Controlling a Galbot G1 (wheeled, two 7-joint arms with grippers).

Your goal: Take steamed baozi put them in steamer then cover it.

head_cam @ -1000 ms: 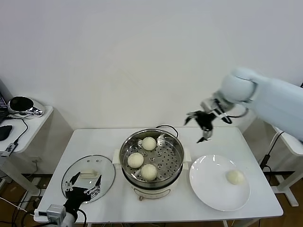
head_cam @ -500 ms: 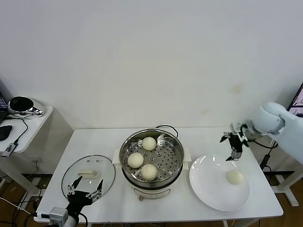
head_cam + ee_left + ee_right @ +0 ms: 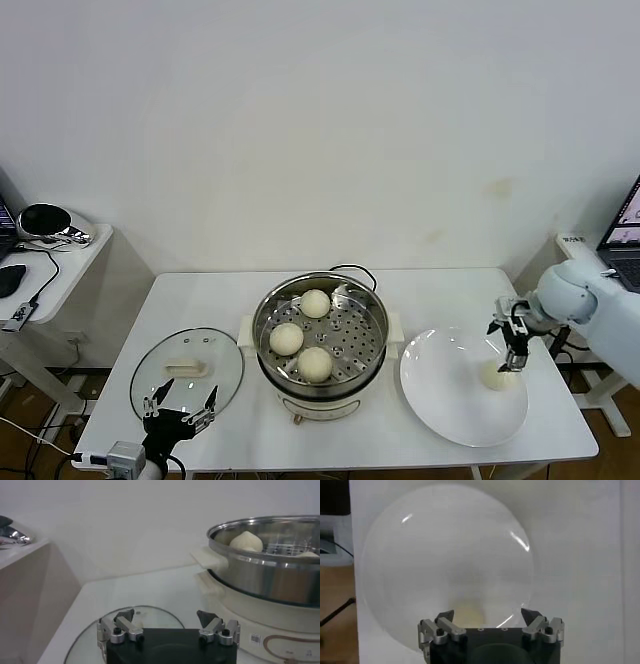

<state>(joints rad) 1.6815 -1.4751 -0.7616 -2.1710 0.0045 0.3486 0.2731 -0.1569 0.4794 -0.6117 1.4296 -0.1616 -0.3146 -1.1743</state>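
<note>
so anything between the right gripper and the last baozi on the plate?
Nothing visible. The right gripper hangs with jaws open just above the last baozi on the white plate. The steamer is uncovered; its glass lid lies aside.

My right gripper (image 3: 512, 350) hung with fingers spread, pointing down; my left gripper (image 3: 180, 411) waited low, also spread.

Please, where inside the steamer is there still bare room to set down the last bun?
In the steamer, three baozi crowd the left half. The perforated tray is bare on the right, toward the plate. The fourth baozi lies there, under the open right gripper.
</note>
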